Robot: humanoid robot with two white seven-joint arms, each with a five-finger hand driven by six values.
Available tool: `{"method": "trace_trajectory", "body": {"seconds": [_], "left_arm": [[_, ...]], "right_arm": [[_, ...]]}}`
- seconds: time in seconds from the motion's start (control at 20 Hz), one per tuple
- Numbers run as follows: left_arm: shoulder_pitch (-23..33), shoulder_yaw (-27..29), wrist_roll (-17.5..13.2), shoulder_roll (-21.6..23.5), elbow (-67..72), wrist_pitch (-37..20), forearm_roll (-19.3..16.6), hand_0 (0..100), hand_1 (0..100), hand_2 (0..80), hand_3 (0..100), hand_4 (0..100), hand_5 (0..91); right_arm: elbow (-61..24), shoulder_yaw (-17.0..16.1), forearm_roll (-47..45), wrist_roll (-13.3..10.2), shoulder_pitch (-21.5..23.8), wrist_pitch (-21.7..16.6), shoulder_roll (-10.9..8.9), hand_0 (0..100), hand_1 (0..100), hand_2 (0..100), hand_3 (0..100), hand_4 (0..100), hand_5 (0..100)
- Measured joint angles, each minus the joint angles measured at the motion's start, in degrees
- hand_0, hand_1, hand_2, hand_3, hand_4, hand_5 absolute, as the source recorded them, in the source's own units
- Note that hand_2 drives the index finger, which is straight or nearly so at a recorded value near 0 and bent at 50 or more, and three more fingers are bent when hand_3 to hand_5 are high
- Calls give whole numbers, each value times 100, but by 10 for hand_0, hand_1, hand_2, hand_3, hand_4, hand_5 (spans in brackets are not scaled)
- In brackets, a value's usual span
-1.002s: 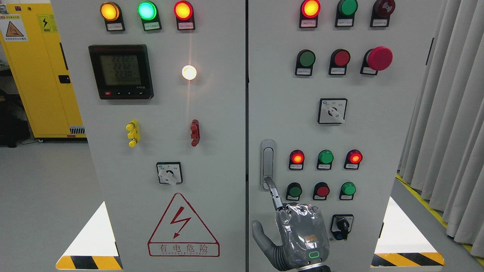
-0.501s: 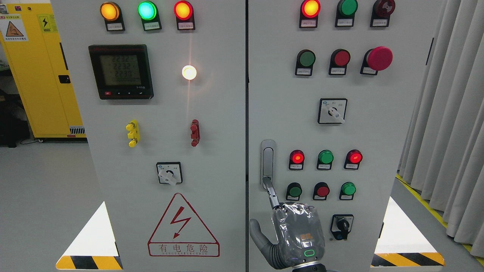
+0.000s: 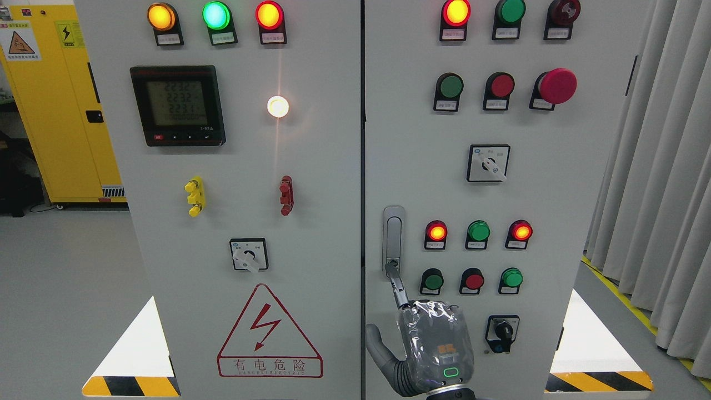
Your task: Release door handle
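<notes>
The silver door handle [image 3: 393, 239] stands upright in its recess on the left edge of the right cabinet door [image 3: 555, 183]. My right hand [image 3: 436, 347], wrapped in clear plastic, comes up from the bottom edge just below it. Its index finger [image 3: 399, 289] is stretched out, and the tip touches the handle's lower end at the keyhole. The thumb [image 3: 380, 350] is spread to the left, and the hand holds nothing. The remaining fingers are hidden behind the back of the hand. My left arm does not show.
Red and green lamps and push buttons [image 3: 479, 230] sit right of the handle, with a key switch [image 3: 503, 333] beside my hand. The left door [image 3: 244, 333] carries a meter, a rotary switch and a red warning triangle. Grey curtains [image 3: 661, 183] hang at the right, and a yellow cabinet [image 3: 53, 111] stands at the far left.
My right hand has drifted a little left and down, and the index finger now stands more upright. Its tip stays at the handle's lower end.
</notes>
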Motion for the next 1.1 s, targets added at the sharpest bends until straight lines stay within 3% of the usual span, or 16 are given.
{"method": "trace_trajectory", "body": {"seconds": [1.1], "left_arm": [[0, -1, 0, 0, 0, -18, 0, 120, 556, 0, 0, 0, 0]], "right_arm": [[127, -38, -17, 21, -115, 137, 12, 508, 360, 15, 1000, 1000, 1000]]}}
